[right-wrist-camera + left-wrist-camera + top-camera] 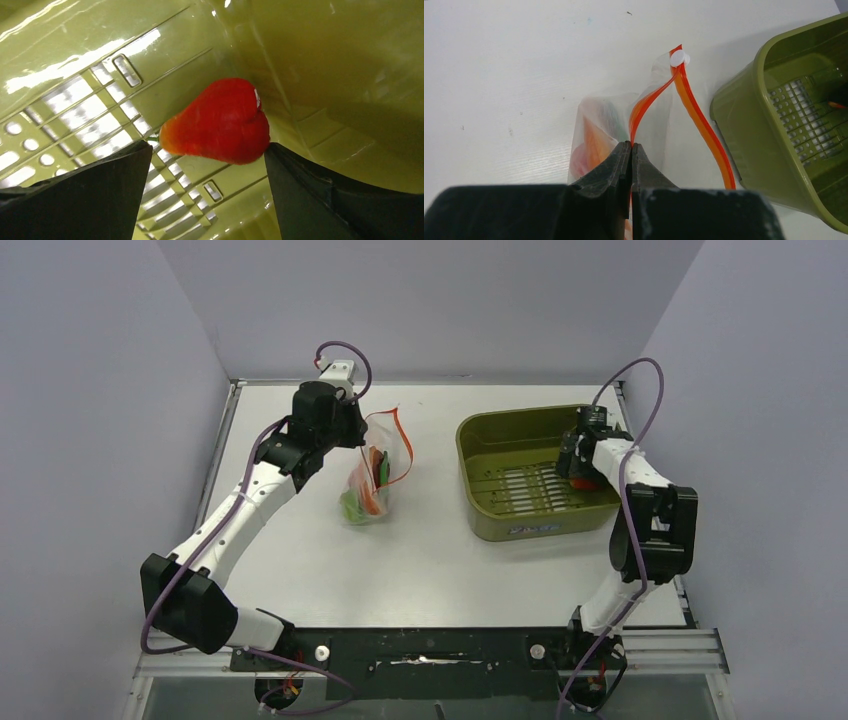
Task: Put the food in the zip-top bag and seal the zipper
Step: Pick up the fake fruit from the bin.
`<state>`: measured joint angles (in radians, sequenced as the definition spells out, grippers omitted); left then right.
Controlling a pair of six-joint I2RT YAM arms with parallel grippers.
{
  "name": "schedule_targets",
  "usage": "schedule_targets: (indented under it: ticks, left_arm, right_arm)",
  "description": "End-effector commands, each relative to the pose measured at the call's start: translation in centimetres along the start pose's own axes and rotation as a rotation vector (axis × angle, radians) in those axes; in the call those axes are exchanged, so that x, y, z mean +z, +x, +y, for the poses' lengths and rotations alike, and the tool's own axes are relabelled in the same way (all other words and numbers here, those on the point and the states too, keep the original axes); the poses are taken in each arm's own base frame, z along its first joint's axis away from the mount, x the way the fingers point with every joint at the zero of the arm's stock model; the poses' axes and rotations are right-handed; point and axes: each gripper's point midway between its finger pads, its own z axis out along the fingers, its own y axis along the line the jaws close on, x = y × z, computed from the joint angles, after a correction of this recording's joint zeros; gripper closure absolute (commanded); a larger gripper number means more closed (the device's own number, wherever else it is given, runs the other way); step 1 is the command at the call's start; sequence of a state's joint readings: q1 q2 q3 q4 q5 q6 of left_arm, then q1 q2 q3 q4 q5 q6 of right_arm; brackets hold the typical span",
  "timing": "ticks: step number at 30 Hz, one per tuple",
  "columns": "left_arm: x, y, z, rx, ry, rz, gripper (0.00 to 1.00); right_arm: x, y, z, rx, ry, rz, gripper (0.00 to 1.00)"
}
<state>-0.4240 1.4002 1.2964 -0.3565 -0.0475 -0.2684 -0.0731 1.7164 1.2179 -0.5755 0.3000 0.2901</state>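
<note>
The clear zip-top bag point(366, 486) lies at mid-table with green, orange and red toy food inside. Its red-orange zipper point(404, 446) loops open above it. My left gripper point(358, 433) is shut on the zipper strip at the bag's mouth. In the left wrist view the jaws point(631, 145) pinch the strip point(696, 114), and a white slider point(678, 58) sits at its far end. My right gripper point(573, 468) is open inside the olive tub point(500, 527). It straddles a red pear-shaped fruit point(220, 125), with its right finger point(320, 195) touching the fruit.
The tub's slotted floor point(85, 110) and glossy wall point(325, 60) closely surround the right gripper. The tub's corner point(744, 130) stands just right of the bag. Grey enclosure walls stand on the left, back and right.
</note>
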Motion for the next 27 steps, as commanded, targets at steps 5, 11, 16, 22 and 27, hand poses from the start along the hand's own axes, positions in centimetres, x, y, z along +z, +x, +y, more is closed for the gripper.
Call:
schedule_targets:
  ticks: [5, 11, 16, 22, 27]
  left_arm:
    - [-1.6, -2.9, -0.8, 0.024, 0.034, -0.102, 1.00]
    - [-1.5, -2.7, -0.7, 0.028, 0.029, -0.098, 1.00]
    - [-1.4, -2.8, -0.7, 0.031, 0.030, -0.099, 1.00]
    - [-1.3, -2.8, -0.6, 0.036, 0.024, -0.100, 1.00]
    - [-1.4, -2.6, -0.5, 0.036, 0.022, -0.096, 1.00]
  right_arm:
    - [2.0, -3.0, 1.5, 0.078, 0.042, -0.068, 0.16]
    - [3.0, -4.4, 0.8, 0.094, 0.069, -0.106, 0.21]
    - [3.0, -5.2, 0.7, 0.075, 0.059, -0.127, 0.37]
    - [2.0, -4.9, 0.6, 0.065, 0.042, -0.140, 0.50]
    - [0.5, -5.5, 0.3, 0.042, 0.031, -0.176, 0.53]
